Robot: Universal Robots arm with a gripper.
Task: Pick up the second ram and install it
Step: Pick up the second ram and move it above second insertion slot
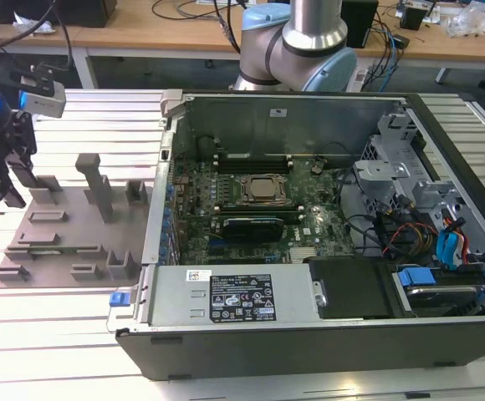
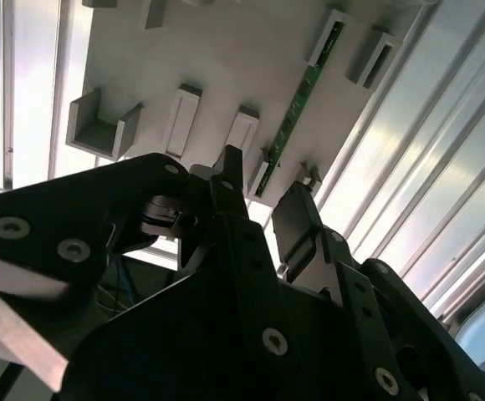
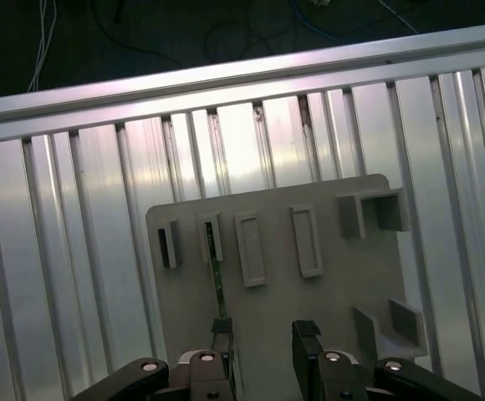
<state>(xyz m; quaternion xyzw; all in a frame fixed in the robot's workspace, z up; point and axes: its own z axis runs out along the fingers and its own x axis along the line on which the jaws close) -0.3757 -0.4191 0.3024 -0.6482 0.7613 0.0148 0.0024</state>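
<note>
Exterior view first: gripper (image 1: 7, 190) at the far left of that view, poised low over a grey fixture plate (image 1: 84, 232) on the slatted metal table (image 1: 75, 342); open computer case (image 1: 309, 355) and its motherboard (image 1: 309, 230) well apart, toward the exterior view's right. Second wrist view next: jaws spread apart and holding nothing. Ahead of them the second ram (image 2: 303, 100), a thin green stick standing on edge in slotted holders (image 2: 330, 38) on the plate, long axis leading straight away from the gripper. Near end close by one fingertip (image 2: 228, 171) rather than centred in the gap; touching or not, impossible to tell. First wrist view last: second ram (image 3: 216, 280) seen edge-on as a narrow dark line, in line with that same fingertip (image 3: 223, 332), the other fingertip (image 3: 305, 334) off to the side over bare plate. Judged from this, an offset across the stick's thin face, not along its length. Empty rectangular holders (image 3: 249, 249) just beside the far end, on the gap's side, and one more on the other side; bare plate along both sides of the near half, so open room there. Plate's side edge near, table slats beyond.
</note>
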